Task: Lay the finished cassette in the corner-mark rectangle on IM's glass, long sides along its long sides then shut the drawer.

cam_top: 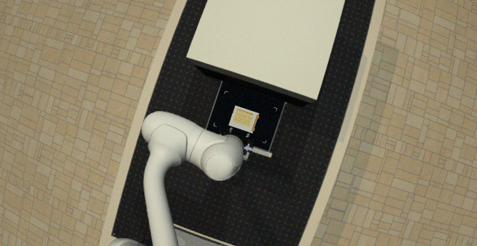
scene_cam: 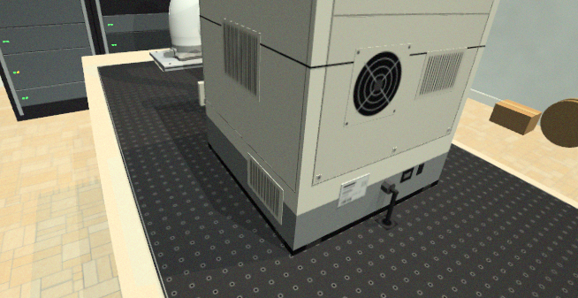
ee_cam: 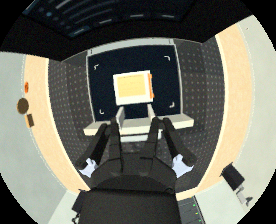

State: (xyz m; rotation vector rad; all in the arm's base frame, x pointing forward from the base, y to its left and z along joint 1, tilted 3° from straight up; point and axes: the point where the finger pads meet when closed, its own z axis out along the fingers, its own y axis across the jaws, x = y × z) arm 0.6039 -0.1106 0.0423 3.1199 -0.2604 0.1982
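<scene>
Cassette (cam_top: 243, 119) (ee_cam: 132, 86) lies on glass, looks centred within corner marks. Jaws partly open, holding nothing, near its near edge. Drawer (cam_top: 262, 152) (scene_cam: 201, 93) (ee_cam: 187, 122) still to shut: back off, then push front squarely, gently.

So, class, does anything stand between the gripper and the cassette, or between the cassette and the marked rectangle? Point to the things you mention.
Nothing visible does, either way. The open gripper (cam_top: 239, 132) (ee_cam: 135, 110) has its fingertips just short of the cassette (cam_top: 243, 118) (ee_cam: 132, 86), which already lies on the glass (cam_top: 222, 105) (ee_cam: 104, 89) inside the corner marks.
</scene>
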